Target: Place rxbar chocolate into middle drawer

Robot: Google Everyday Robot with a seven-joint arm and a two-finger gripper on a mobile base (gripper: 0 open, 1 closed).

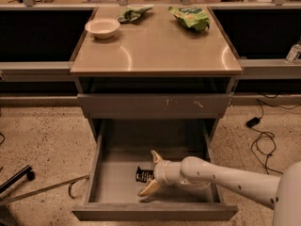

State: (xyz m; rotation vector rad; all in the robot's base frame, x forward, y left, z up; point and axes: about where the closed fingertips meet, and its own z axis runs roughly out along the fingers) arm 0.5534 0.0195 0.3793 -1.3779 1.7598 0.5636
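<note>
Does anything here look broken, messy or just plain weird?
Only small things. The closed grey drawer front carries pale scratch marks. Below it, the wide grey metal drawer stands pulled out, with the robot's gripper open inside it around a small flat black wrapped bar lying on its floor. Nothing looks spilled.
</note>
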